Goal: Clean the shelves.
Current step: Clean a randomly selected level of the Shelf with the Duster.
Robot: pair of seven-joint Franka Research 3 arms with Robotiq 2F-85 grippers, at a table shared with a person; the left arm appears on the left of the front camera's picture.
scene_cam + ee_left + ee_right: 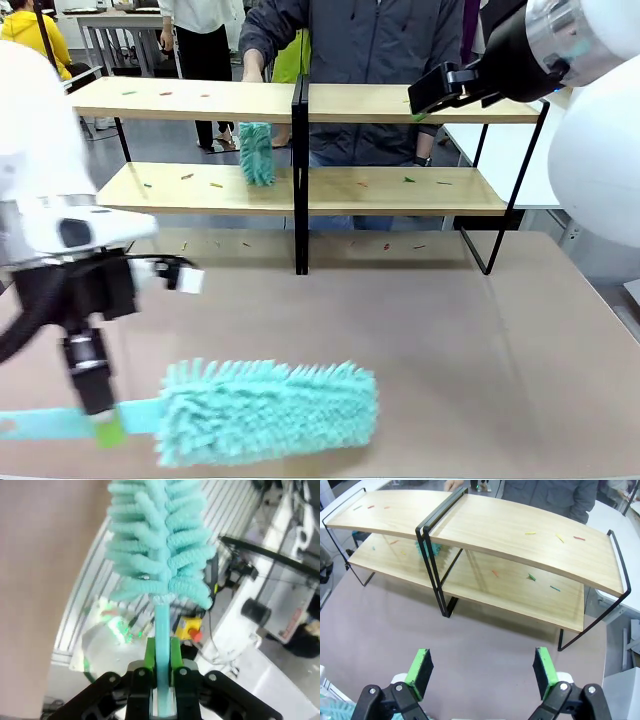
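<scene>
The shelves (400, 190) (520, 530) stand across the far half of the table, with small coloured scraps scattered on both wooden boards. My left gripper (105, 428) (161, 652) is shut on the thin handle of a teal fluffy duster (265, 410) (160, 540), which is held low over the near table edge with its head pointing right. A second teal duster (257, 152) (425, 550) stands on the lower board left of the central upright. My right gripper (420, 105) (482, 667) hangs open and empty, high in front of the top board's right half.
A person (370, 40) stands behind the shelves, one hand (252, 68) at the top board's far edge. The brown table (450, 350) lies bare between the shelves and me. White tables stand beyond on the right.
</scene>
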